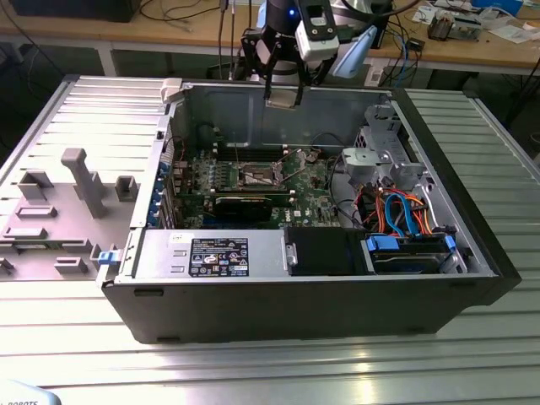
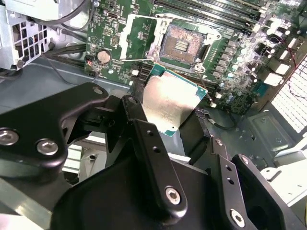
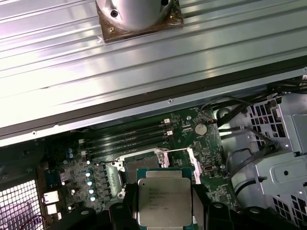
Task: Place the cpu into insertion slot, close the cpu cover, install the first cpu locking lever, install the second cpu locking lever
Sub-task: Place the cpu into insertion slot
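Progress stands at the first step: none of the four operations is complete, and insertion, cover closure and both lever installations are judged outstanding. At the exterior view's left, a grey fixture tray (image 1: pixel 59 211) rests on the ribbed metal table (image 1: pixel 253 371), just beside the open computer case (image 1: pixel 295 304). Inside the case the green board (image 1: pixel 312 190) lies flat, and the socket (image 1: pixel 257 175) near its middle is empty. In the second wrist view the bare contact field of the socket is exposed, the cover (image 2: pixel 135 36) is swung open beside it, and a thin wire lever (image 2: pixel 139 59) stands unlatched near the cover. Slightly toward the exterior view's right of the socket, and well above it near the far wall of the case, the end effector (image 1: pixel 283 94) is clenched on the cpu (image 1: pixel 283 99), gripping it by two opposite edges. The cpu is held flat, with its metal top facing up toward the wrist and its underside toward the board. Being nearly square, it has no marked long axis; in the first wrist view its edges run roughly parallel to those of the socket. At the exterior view's right, a metal drive cage (image 1: pixel 384 156) with orange and blue cables stands well apart from the work.
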{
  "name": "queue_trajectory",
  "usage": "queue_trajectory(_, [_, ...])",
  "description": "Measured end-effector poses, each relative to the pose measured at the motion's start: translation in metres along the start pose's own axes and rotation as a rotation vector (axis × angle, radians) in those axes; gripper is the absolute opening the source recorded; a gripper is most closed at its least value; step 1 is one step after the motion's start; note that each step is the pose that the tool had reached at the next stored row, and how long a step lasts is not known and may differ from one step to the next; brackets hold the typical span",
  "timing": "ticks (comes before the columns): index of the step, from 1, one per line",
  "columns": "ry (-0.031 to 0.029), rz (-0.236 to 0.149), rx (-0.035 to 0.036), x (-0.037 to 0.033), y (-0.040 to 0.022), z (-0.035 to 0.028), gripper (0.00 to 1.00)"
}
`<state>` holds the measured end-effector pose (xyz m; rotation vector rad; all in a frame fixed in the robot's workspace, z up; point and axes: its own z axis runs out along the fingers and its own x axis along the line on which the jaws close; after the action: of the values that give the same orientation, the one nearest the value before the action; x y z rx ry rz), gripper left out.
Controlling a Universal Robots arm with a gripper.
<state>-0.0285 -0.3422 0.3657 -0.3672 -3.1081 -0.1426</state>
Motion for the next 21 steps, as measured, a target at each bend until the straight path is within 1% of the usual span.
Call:
queue_trajectory(2, [-0.0007,0.009,0.0,0.0007,-0.0002,0.0001,0.54])
queue_trajectory(3, [-0.0023,0.026,-0.0003,0.0007,-0.0002,0.0004,0.54])
queue_trajectory(5, [-0.004,0.046,-0.0008,0.0007,-0.0002,0.0007,0.54])
queue_trajectory(7, [-0.0069,0.077,-0.0014,0.0007,-0.0003,0.0011,0.54])
queue_trajectory(9, [-0.0085,0.095,-0.0018,0.0008,-0.0003,0.0013,0.54])
queue_trajectory(10, [-0.01,0.112,-0.0022,0.0011,-0.0004,0.0015,0.54])
queue_trajectory(12, [-0.0118,0.133,-0.0027,0.0016,-0.0005,0.0018,0.54])
queue_trajectory(18, [-0.0149,0.167,-0.0032,0.0027,-0.0009,0.0024,0.54])
queue_trajectory(21, [-0.0172,0.192,-0.0037,0.0029,-0.001,0.0028,0.54])
